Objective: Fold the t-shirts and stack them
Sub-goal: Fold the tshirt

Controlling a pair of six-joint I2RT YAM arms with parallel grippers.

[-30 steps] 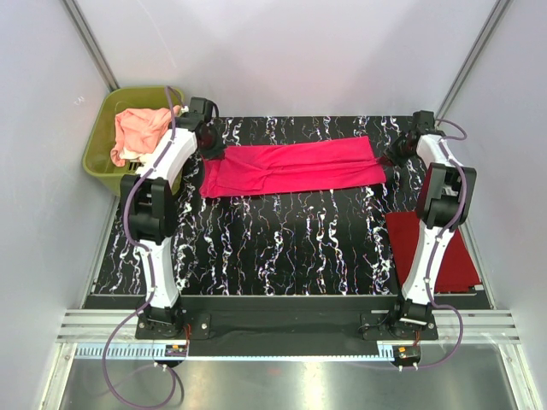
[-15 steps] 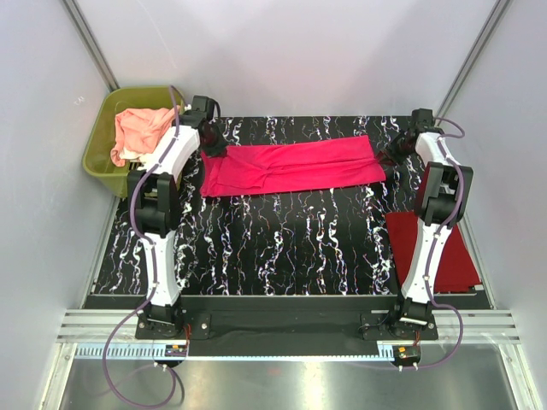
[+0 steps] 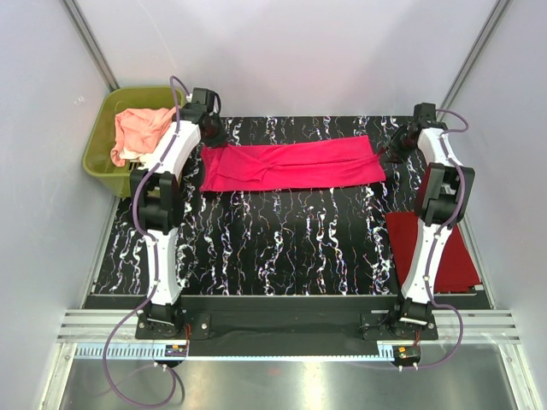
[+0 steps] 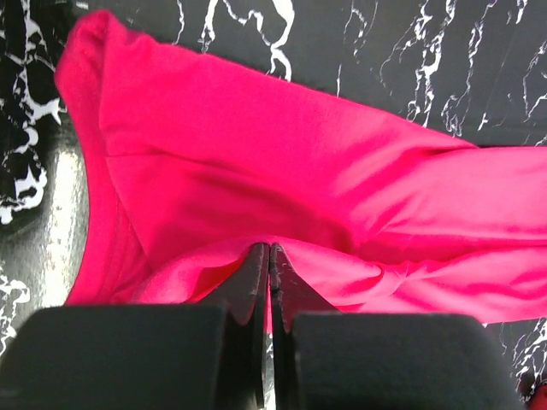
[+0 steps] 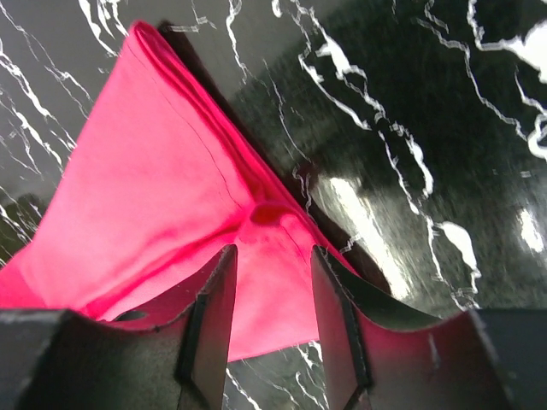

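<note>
right fingers [image 5: 209, 325] now spread, grip let go — left fingers [image 4: 249, 278] still pinching pink shirt [image 3: 291, 166]

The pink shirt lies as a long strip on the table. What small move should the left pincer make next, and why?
Probably open the left pincer and let go. It is shut on the left end of the pink shirt, which lies flat in a folded strip, while the right pincer stands open at the other end.

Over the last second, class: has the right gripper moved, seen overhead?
Yes. The right gripper has drifted slightly toward the far edge of the table, and its jaws have parted over a corner of the hot pink t-shirt.
</note>
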